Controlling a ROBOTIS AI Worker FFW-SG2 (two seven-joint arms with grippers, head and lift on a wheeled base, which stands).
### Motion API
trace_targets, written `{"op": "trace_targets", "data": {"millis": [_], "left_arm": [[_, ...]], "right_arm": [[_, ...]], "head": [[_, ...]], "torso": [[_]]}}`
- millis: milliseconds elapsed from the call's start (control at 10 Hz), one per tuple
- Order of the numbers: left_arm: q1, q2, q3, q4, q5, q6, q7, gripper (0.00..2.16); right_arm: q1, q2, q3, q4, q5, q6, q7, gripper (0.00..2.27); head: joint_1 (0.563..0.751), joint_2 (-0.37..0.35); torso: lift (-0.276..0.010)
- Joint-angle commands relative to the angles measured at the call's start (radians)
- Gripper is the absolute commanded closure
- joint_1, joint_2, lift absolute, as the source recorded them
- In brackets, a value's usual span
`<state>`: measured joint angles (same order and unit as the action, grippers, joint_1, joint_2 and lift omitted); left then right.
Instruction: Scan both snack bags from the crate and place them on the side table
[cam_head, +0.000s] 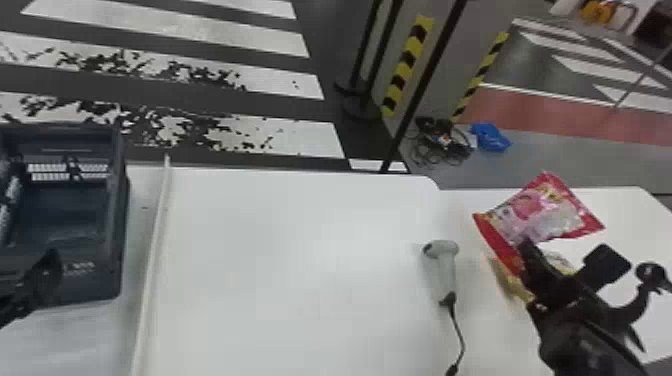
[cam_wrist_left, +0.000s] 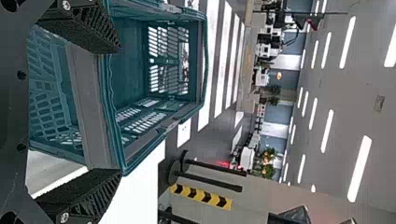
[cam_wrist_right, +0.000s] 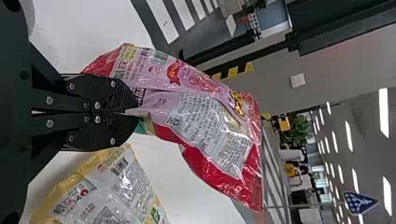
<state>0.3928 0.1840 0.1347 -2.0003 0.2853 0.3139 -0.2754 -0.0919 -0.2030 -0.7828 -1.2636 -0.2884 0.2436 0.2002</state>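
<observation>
My right gripper is at the right over the side table, holding the red and pink snack bag. In the right wrist view the right gripper is shut on an edge of that pink bag. A yellow snack bag lies on the table beside and below it; part of this yellow bag is hidden behind the gripper. My left gripper is over the near side of the crate. In the left wrist view the left gripper stands open, the crate beyond its spread fingers.
A grey handheld scanner with a black cable stands on the main white table, near its right side. A pale raised strip runs between crate and scanner. Black poles stand on the floor behind the tables.
</observation>
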Motion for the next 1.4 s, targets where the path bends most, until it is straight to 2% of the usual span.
{"op": "trace_targets", "data": {"millis": [0,100,200,300,500,600,800,1100,1200,1300], "left_arm": [[-0.002,0.002,-0.006,0.0,0.0,-0.014,-0.007,0.09],[-0.005,0.005,-0.01,0.0,0.0,-0.017,-0.008,0.09],[-0.006,0.006,-0.012,0.0,0.0,-0.029,-0.016,0.09],[-0.008,0.008,-0.015,0.0,0.002,-0.038,-0.018,0.09],[-0.009,0.006,-0.021,-0.006,0.0,-0.041,-0.016,0.09],[-0.009,0.005,-0.024,-0.012,-0.002,-0.038,-0.013,0.09],[-0.009,0.003,-0.027,-0.029,-0.011,-0.038,-0.01,0.09],[-0.008,-0.004,-0.052,-0.063,-0.038,-0.038,-0.002,0.09],[-0.006,-0.006,-0.066,-0.074,-0.049,-0.038,0.005,0.09],[-0.006,-0.006,-0.092,-0.08,-0.066,-0.035,0.016,0.09]], "right_arm": [[-0.032,-0.036,-0.006,0.107,-0.006,-0.091,-0.039,2.26],[-0.046,-0.065,-0.007,0.176,-0.001,-0.137,-0.047,1.97],[-0.057,-0.081,-0.006,0.227,0.006,-0.201,-0.056,0.87],[-0.055,-0.085,-0.006,0.237,0.011,-0.223,-0.065,0.0],[-0.046,-0.082,-0.007,0.237,0.008,-0.281,-0.099,0.04],[-0.031,-0.067,-0.007,0.217,0.005,-0.299,-0.11,0.05],[0.083,0.022,0.048,-0.02,0.008,-0.299,-0.133,0.05],[0.274,0.175,0.246,-0.413,0.037,-0.312,-0.133,0.06],[0.319,0.204,0.332,-0.494,0.087,-0.333,-0.151,0.03],[0.354,0.204,0.439,-0.54,0.173,-0.349,-0.197,0.01]], "head": [[0.695,-0.35],[0.695,-0.35],[0.695,-0.35],[0.695,-0.35],[0.695,-0.35],[0.695,-0.35],[0.695,-0.35],[0.695,-0.35],[0.695,-0.35],[0.695,-0.35]], "torso": [[-0.095],[-0.095],[-0.095],[-0.095],[-0.095],[-0.095],[-0.095],[-0.095],[-0.095],[-0.095]]}}
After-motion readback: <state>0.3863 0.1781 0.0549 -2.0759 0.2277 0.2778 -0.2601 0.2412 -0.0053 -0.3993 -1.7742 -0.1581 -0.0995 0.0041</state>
